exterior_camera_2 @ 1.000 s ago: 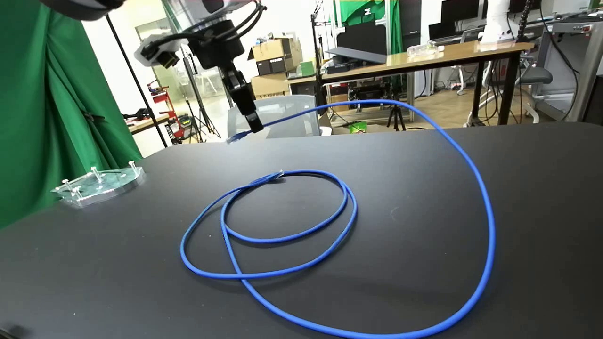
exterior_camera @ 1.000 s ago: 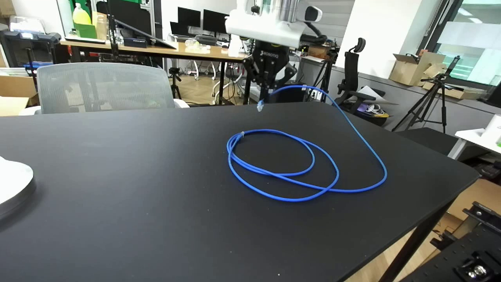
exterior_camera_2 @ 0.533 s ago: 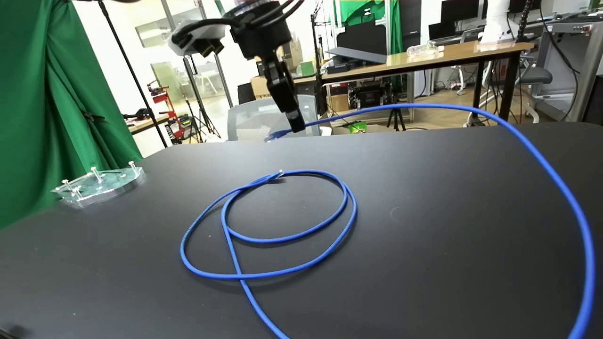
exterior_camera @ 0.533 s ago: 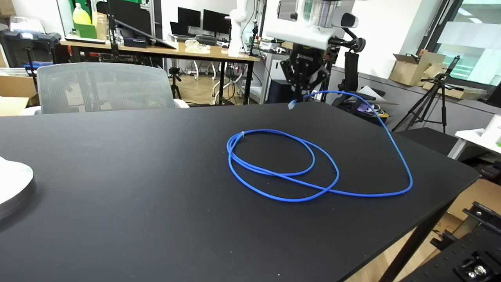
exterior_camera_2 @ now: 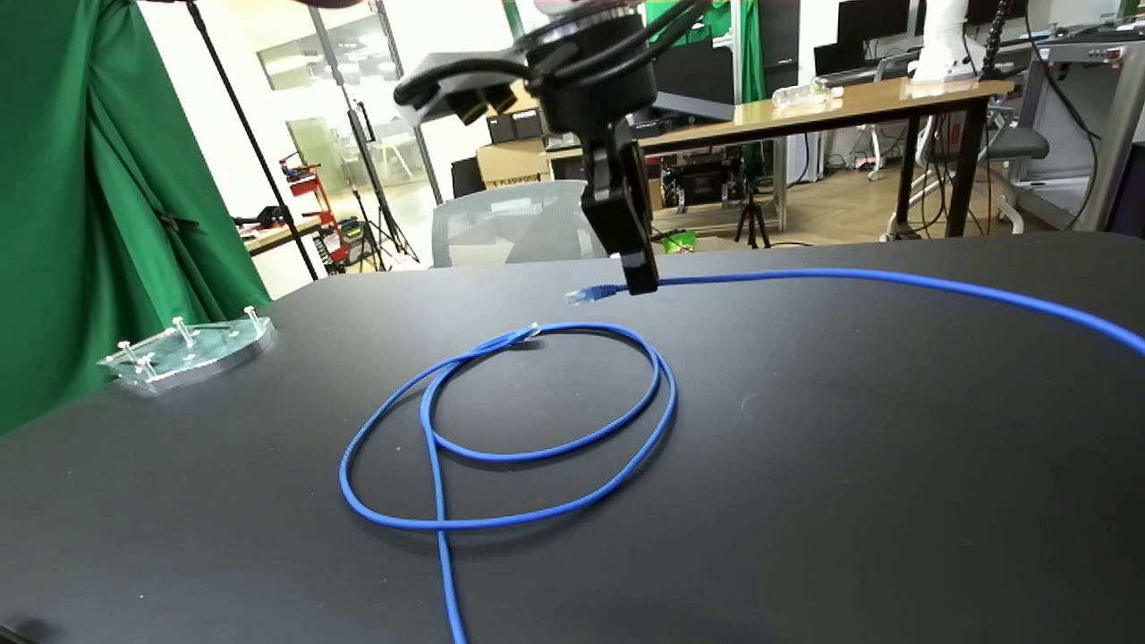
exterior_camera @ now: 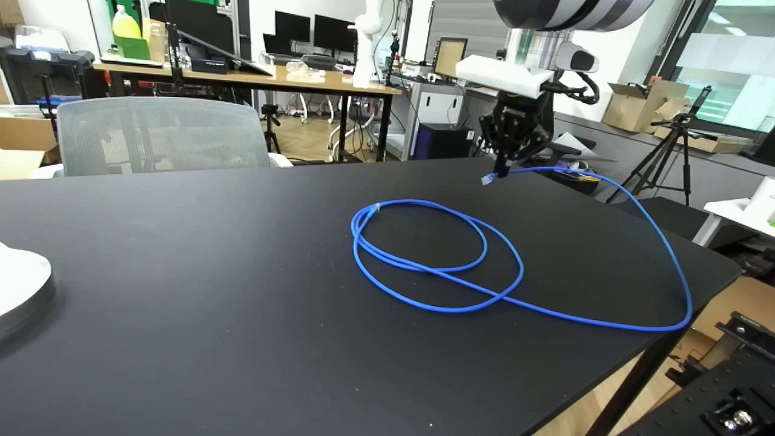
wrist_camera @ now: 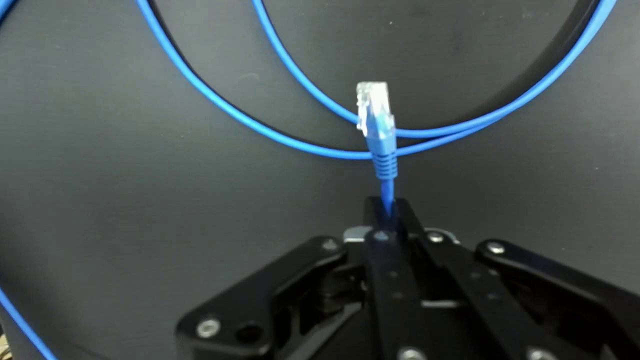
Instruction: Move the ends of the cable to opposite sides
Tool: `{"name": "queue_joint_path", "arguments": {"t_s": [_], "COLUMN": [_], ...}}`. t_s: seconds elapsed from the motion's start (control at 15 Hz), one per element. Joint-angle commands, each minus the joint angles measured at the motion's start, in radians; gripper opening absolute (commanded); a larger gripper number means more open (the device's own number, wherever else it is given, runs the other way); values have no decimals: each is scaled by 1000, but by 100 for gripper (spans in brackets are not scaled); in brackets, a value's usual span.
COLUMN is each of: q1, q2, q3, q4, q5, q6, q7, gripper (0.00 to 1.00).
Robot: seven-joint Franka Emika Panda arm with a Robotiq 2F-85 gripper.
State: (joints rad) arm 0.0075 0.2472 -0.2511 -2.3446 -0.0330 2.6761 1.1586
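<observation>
The blue cable (exterior_camera: 451, 309) lies in overlapping loops on the black table; the loops also show in an exterior view (exterior_camera_2: 501, 521) and the wrist view (wrist_camera: 300, 145). My gripper (exterior_camera: 502, 172) is shut on the cable just behind the plug of one end (exterior_camera: 488, 179). That clear plug points out past the fingertips (wrist_camera: 390, 207) in the wrist view (wrist_camera: 377, 117) and hangs a little above the table in an exterior view (exterior_camera_2: 590, 294). The cable's other end (exterior_camera_2: 530, 332) lies on the loop's far side, also visible in an exterior view (exterior_camera: 377, 207), but not in the wrist view.
The cable's trailing bend reaches the edge of the black table (exterior_camera: 242, 339) in an exterior view. A clear plate with bolts (exterior_camera_2: 192, 353) stands on the table. A white rounded object (exterior_camera: 24, 272) is at the left border. A grey chair (exterior_camera: 163, 133) stands behind the table.
My gripper has moved right in both exterior views with the held end, and is now lower, nearer the table. The trailing cable has slid outward; the coiled loops barely moved.
</observation>
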Motion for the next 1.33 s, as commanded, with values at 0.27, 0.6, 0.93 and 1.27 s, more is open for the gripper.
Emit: {"name": "queue_joint_path", "arguments": {"t_s": [0.27,0.6,0.93,1.27], "q1": [-76,-123,-162,-185], "q2": [62,113,198,274], "q3": [53,90,95,91], "q4": [53,173,317,399], "q5": [115,155,197,219], "q6": [-9,-74,-142,-187], "q7": [-173,-470,-717,-833], "gripper": [2,2,2,45]}}
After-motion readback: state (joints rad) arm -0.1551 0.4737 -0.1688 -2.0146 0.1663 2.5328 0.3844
